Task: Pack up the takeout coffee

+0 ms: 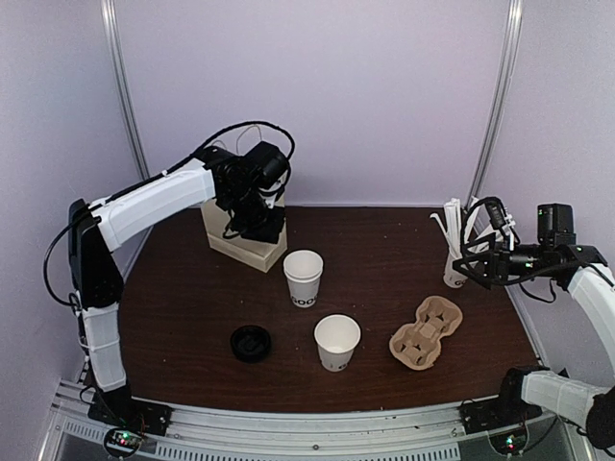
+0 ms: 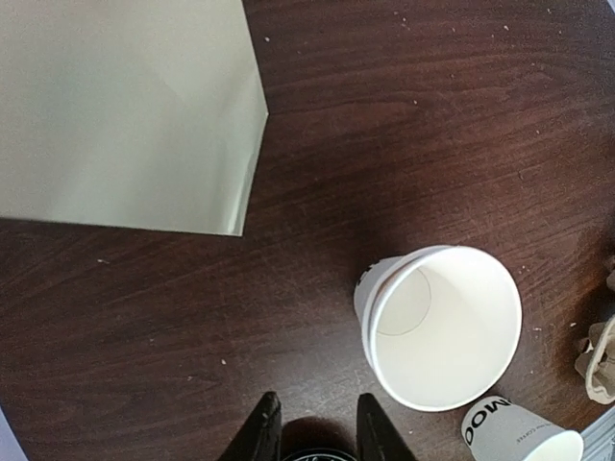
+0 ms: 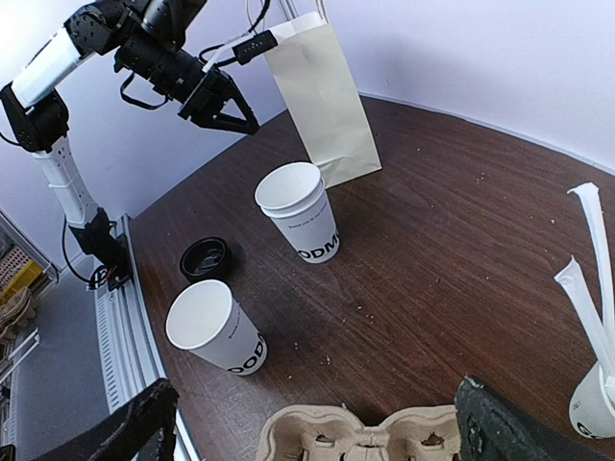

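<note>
Nearest the bases, the lid (image 1: 251, 343) lies flat at left, the near cup (image 1: 337, 342) upright and lidless beside it, the carrier (image 1: 426, 331) to the right. The far cup (image 1: 304, 278) stands open behind. Beyond, by the bag (image 1: 235, 252), the left claw (image 2: 318, 399) hangs high, narrowly parted and empty, nearer the lid. The right claw (image 3: 315, 399), wide and empty, hovers beside the stick cup (image 1: 454, 274).

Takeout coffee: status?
Left end effector and right end effector open, empty. Far cup, near cup lidless on table; lid loose. Carrier unobstructed.
</note>
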Controlling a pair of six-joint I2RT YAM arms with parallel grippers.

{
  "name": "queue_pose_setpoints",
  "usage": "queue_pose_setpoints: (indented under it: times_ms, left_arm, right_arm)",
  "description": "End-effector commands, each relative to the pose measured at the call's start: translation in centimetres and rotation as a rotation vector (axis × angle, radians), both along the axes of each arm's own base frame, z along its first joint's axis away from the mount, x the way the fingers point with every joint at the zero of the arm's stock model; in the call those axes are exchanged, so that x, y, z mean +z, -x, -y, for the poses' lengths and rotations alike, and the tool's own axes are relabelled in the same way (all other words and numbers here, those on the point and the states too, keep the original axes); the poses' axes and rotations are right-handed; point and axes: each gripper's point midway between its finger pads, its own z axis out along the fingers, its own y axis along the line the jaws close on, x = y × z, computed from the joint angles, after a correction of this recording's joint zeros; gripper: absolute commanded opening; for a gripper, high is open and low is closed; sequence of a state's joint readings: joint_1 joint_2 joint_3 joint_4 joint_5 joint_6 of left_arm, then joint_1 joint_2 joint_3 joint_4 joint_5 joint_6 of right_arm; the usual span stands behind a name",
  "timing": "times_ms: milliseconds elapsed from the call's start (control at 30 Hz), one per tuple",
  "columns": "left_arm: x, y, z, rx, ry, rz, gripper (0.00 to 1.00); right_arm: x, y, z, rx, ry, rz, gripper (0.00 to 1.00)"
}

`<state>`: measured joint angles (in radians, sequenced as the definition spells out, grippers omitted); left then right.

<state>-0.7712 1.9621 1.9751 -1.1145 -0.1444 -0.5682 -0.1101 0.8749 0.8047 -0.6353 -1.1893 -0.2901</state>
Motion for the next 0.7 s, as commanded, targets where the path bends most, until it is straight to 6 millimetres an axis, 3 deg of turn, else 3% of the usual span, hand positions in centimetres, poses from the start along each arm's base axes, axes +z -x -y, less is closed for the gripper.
queue_pose_setpoints:
  times_ms: [0,167,367,667]
  left_arm:
    - [-1.4,-1.5,2.0,0.034,0.083,-0.031,0.29]
    - [-2.2,-1.7,3.3,0.012,0.133,-0.06,0.28]
    - [-4.2,-1.9,3.1,0.011,0.086,-0.1,0.25]
    - [-5.5,-2.2,3.2,0.004,0.061,-0.113,0.2]
  right_arm:
    - [-0.2,0.1,0.0,0.004,0.013,0.022,1.0]
    - [-0.4,0.1,0.0,0.005,0.022,0.023,1.0]
    - [-0.3,0.1,0.0,0.007,0.024,0.028,1.0]
    - [-0.4,0.2,-0.1,0.011,0.028,0.029,1.0]
